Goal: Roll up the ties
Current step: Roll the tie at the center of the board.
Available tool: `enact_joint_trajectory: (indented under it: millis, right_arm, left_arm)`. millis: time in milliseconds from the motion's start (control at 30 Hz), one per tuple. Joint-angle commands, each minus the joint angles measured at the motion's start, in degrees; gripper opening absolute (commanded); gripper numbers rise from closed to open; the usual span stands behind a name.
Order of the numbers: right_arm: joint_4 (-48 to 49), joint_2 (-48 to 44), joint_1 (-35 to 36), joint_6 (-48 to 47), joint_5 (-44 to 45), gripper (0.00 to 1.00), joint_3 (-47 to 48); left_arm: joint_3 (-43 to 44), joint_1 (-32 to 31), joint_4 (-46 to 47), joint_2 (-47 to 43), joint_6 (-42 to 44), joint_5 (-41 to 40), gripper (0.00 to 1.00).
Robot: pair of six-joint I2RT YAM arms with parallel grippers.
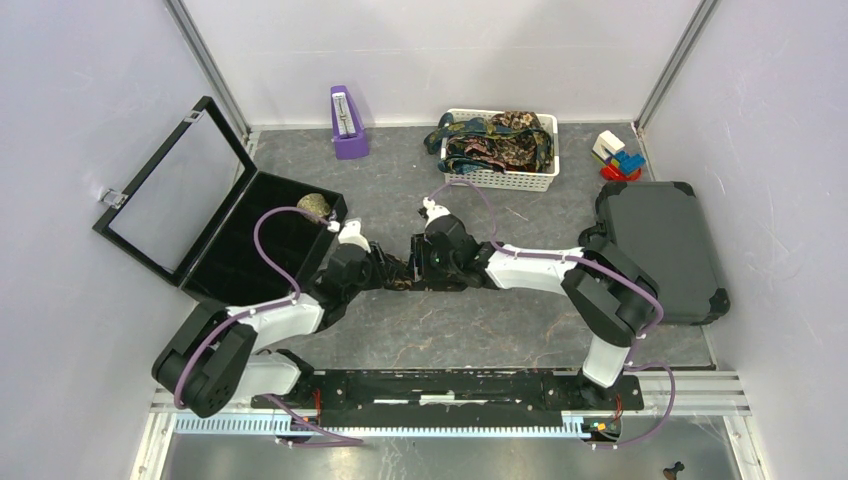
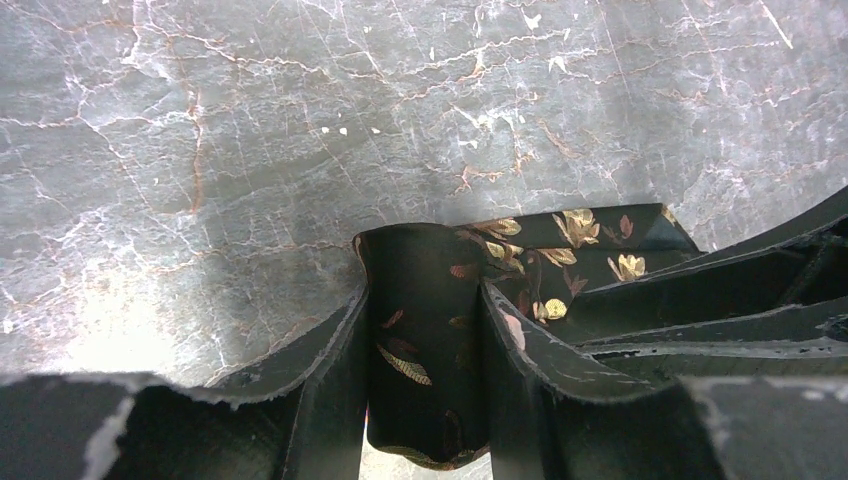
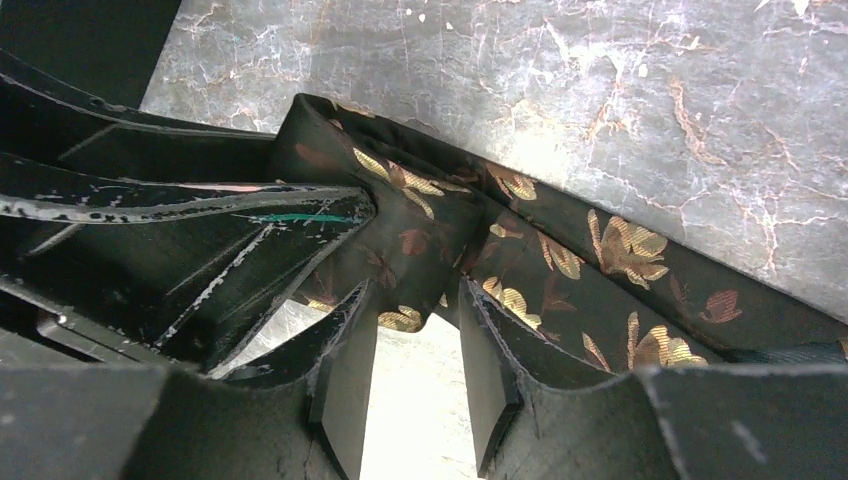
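Note:
A dark tie with gold leaf prints lies at the middle of the table, held by my left gripper only. My left gripper is shut on it: in the left wrist view a folded band of the tie fills the gap of the gripper. My right gripper faces it from the right; its fingertips are still open at the tie, and the table shows through lower between the fingers. More ties are heaped in a white basket at the back.
An open black case stands at the left with a rolled patterned bundle in its far corner. A purple wedge-shaped object stands at the back, toy blocks at the back right, a closed grey hard case at the right.

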Motion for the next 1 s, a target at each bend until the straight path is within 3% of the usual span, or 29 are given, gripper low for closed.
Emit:
enact_joint_trajectory:
  millis: [0, 433, 667, 967]
  right_arm:
    - [3.8, -0.7, 0.0, 0.9, -1.3, 0.41, -0.8]
    - [5.7, 0.5, 0.7, 1.7, -1.8, 0.33, -0.8]
    - [5.4, -1.0, 1.0, 1.5, -0.2, 0.25, -2.5]
    - [7.9, 1.5, 4.2, 3.4, -1.0, 0.24, -2.8]
  left_arm:
    - [3.4, -2.3, -9.0, -2.0, 4.8, -6.9, 0.48]
    - [13.4, -10.7, -27.5, -1.2, 5.9, -21.0, 0.47]
    - [14.9, -12.8, -31.1, -1.2, 6.0, -23.7, 0.47]
    - [17.3, -15.6, -36.9, -0.9, 4.5, -28.1, 0.47]
